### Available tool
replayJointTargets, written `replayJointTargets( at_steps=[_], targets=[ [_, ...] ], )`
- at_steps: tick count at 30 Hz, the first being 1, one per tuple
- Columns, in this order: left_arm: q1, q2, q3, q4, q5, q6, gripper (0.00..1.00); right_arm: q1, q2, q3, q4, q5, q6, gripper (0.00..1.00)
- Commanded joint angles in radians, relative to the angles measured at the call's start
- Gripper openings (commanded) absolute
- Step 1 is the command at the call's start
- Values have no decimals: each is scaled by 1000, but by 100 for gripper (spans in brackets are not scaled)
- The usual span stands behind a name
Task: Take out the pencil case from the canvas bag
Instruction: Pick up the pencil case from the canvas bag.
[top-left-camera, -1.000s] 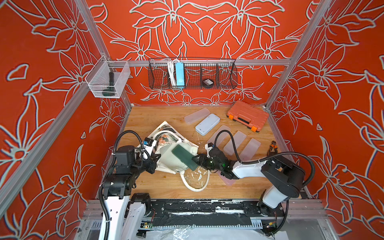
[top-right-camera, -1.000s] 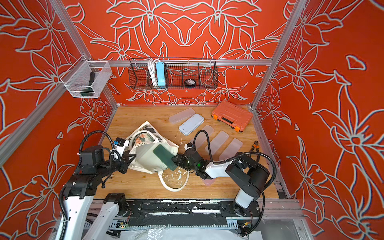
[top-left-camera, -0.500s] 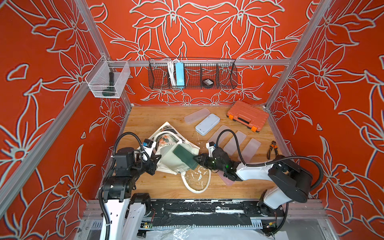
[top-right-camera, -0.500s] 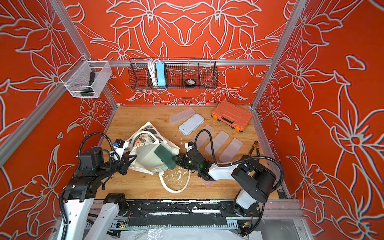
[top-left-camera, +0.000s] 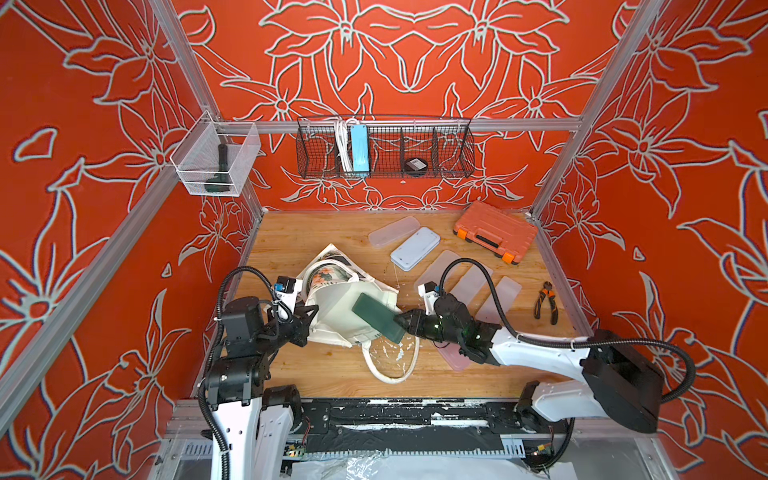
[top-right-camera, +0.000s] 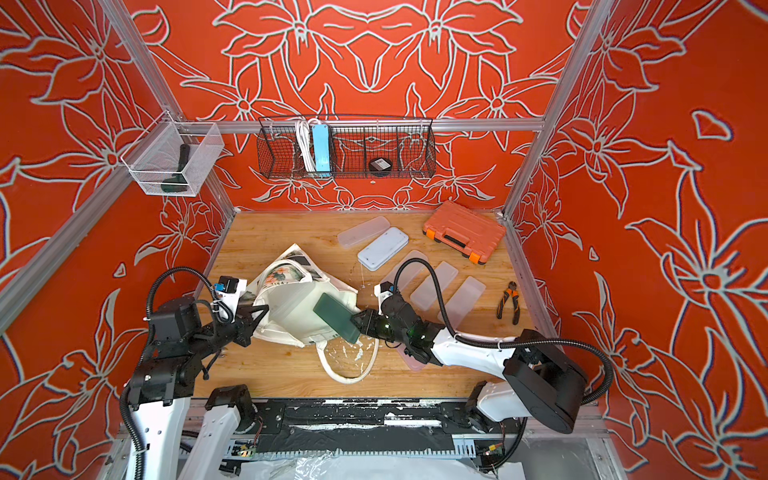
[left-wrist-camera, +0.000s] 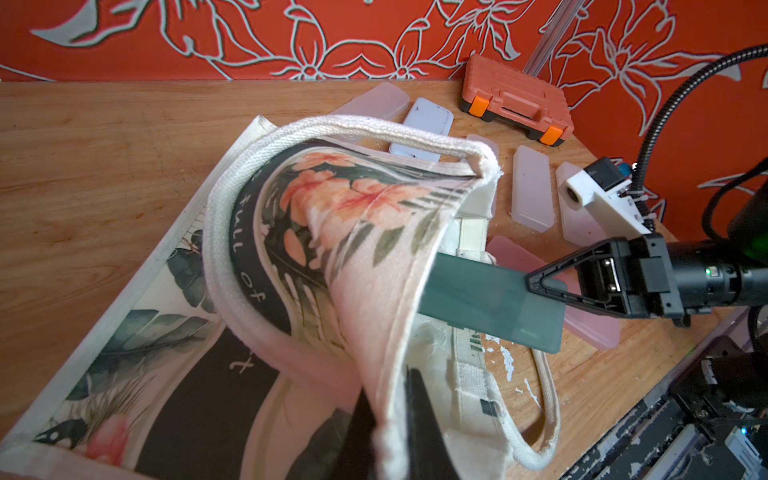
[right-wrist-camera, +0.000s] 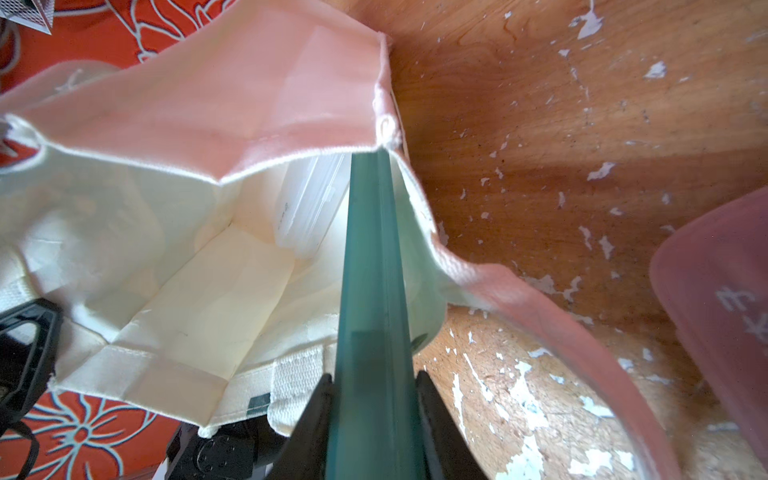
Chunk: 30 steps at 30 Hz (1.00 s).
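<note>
Our right claw (top-left-camera: 402, 323) is clenched on the green pencil case (top-left-camera: 377, 318), half out of the canvas bag (top-left-camera: 332, 328) at frame centre; our left claw (top-left-camera: 308, 312) pinches the bag's rim. The case may snag the hem or slip, we judge, dragging cloth across the paint-flecked bench (top-left-camera: 316, 232) between red floral walls (top-left-camera: 415, 50)

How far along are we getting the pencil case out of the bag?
Done: the left gripper pinches the rim of the canvas bag, holding its mouth open, and the right gripper is shut on the green pencil case. In hand: the case sits partly out, its far end inside the mouth. To do: draw it clear and set it on the table. A clear case lies inside.
</note>
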Motion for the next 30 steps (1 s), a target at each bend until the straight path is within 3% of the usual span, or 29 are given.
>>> replayJointTargets(
  at_steps=[1, 6, 18, 30],
  targets=[
    [12, 35, 59, 44, 65, 1, 0, 3, -56, 21, -24, -10, -38, 22],
    [13, 86, 107, -1, 120, 35, 0, -5, -121, 52, -125, -1, -59, 22],
    [21, 167, 80, 26, 74, 84, 0, -71, -196, 173, -280, -39, -122, 21],
    [20, 136, 47, 46, 15, 66, 0, -99, -254, 195, -319, -78, -132, 20]
  ],
)
